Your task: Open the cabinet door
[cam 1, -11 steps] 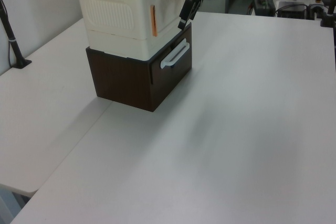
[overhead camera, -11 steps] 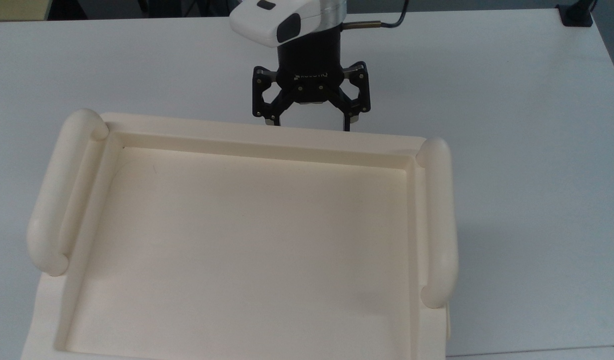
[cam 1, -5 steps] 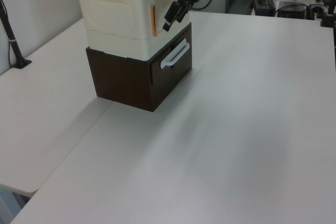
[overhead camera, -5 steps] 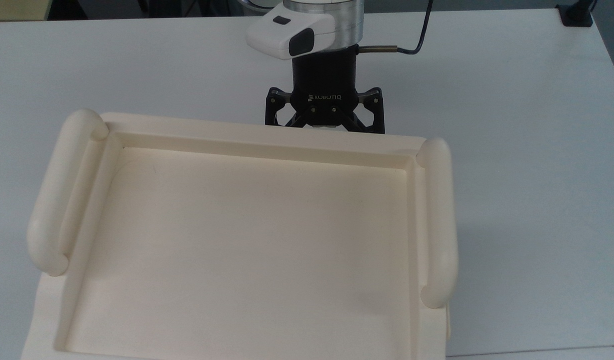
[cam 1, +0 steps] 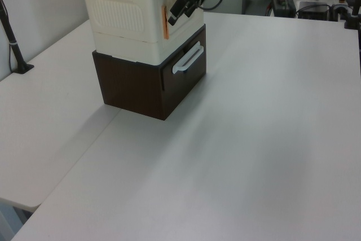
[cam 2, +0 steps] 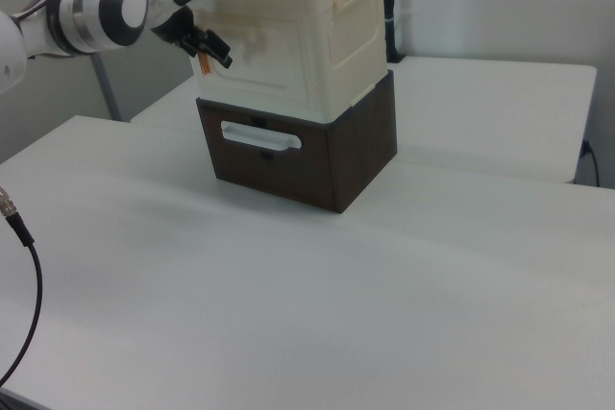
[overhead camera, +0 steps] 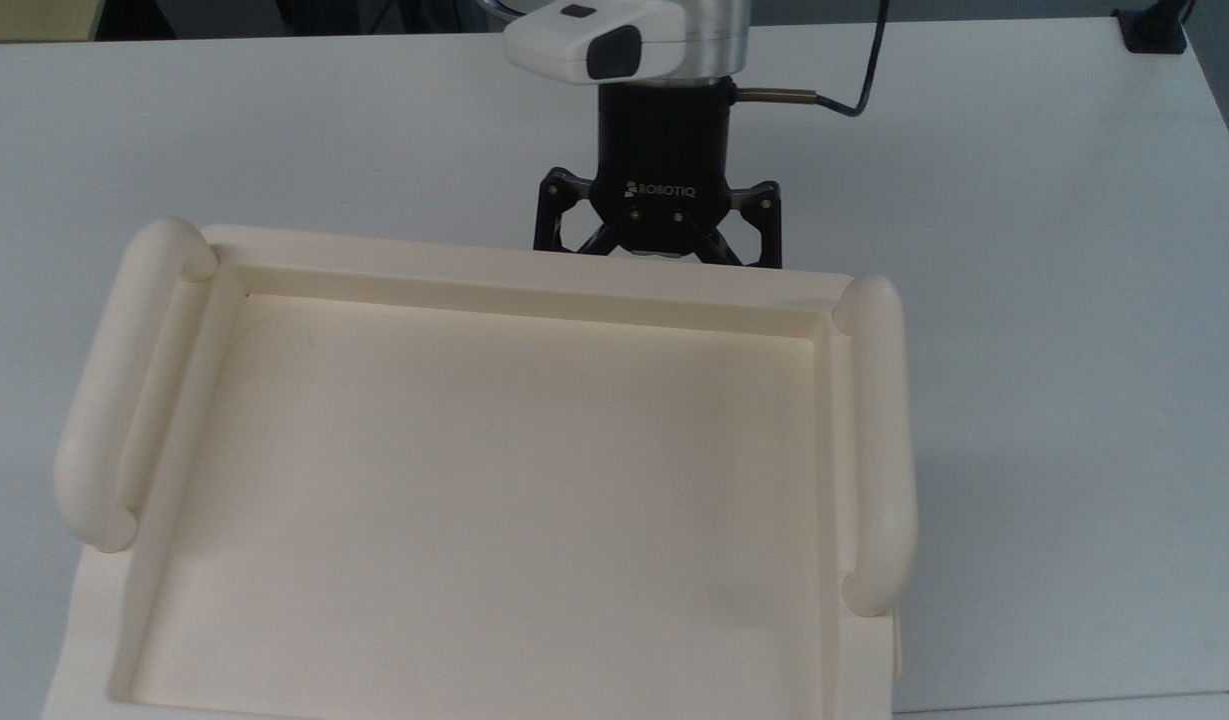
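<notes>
Door (cam 2: 264, 45) on cabinet (cam 2: 298, 31) front, above brown drawer (cam 2: 264, 146), looks closed. Gripper (cam 1: 176, 14) moved in over last second, now right at orange strip (cam 1: 164, 22) by door edge. Jaws: open. I'd guess grab comes next.

The cabinet (cam 2: 303, 40), a cream box, sits on a dark brown drawer unit (cam 2: 303, 156) with a white bar handle (cam 2: 259, 137), on the white tabletop (cam 2: 288, 304). The tool (cam 2: 211, 50) is at the cabinet door (cam 2: 255, 50), near the right view's left edge of that face.
</notes>
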{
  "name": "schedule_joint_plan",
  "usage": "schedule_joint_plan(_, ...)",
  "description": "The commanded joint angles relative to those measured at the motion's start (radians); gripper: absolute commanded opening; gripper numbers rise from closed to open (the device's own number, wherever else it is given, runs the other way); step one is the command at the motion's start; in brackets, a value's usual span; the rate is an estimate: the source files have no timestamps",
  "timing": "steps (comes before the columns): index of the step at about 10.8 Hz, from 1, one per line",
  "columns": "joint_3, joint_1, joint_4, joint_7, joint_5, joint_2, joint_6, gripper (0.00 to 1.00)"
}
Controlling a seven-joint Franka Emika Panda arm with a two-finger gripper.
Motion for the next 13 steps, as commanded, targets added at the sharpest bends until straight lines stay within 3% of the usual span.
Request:
schedule_joint_plan(1,-0.012,0.043,0.0,0.132,-0.082,0.008,0.051,1.0)
schedule_joint_plan(3,-0.014,0.066,0.01,0.175,-0.108,0.008,0.051,0.99)
schedule_joint_plan(7,-0.015,0.069,0.012,0.247,-0.196,0.008,0.061,0.82)
schedule_joint_plan(9,-0.019,0.068,0.014,0.293,-0.226,0.009,0.066,0.58)
schedule_joint_plan(11,-0.02,0.063,0.014,0.316,-0.251,0.017,0.094,0.58)
schedule_joint_plan(12,-0.022,0.063,0.015,0.316,-0.253,0.02,0.095,0.53)
schedule_joint_plan(13,-0.02,0.063,0.023,0.318,-0.256,0.021,0.095,0.35)
